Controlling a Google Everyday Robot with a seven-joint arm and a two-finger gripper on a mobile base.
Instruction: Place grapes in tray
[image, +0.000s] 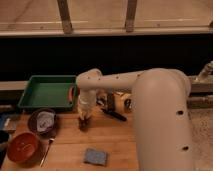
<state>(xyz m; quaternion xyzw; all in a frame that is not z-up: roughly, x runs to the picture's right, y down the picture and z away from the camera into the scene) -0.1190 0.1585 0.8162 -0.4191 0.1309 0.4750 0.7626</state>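
The robot's tool (84, 115) is hanging low over the wooden desk (65, 136), just off the handle-end corner of the green tray (47, 92) on its near side. Whether it is spread, pressed together or pinching anything cannot be told from here. The tool's own fingers are showing as a small dark shape at its end, above the desk and outside the tray's walls, so the placing is not yet done. The main hazard is looking like the grip itself: a bumpy, cone-shaped bunch is offering little flat surface, and a shallow hold is likely to let it roll out during the lift. The tray's raised wall and its orange-red handle (72, 94) are standing between the bunch and the tray floor, so a low carry is risking a knock that could shove the tray or strip the grapes loose. A dark bowl holding a cloth (42, 121) is sitting near the tray's near edge, close enough to catch a dropped bunch. A black-handled utensil (115, 114) is lying on the side of the tool away from the tray, where the swinging forearm could be brushing it. The grey-blue sponge (95, 156) and the reddish bowl (22, 146), both well apart from the tray, are appearing out of harm's way.
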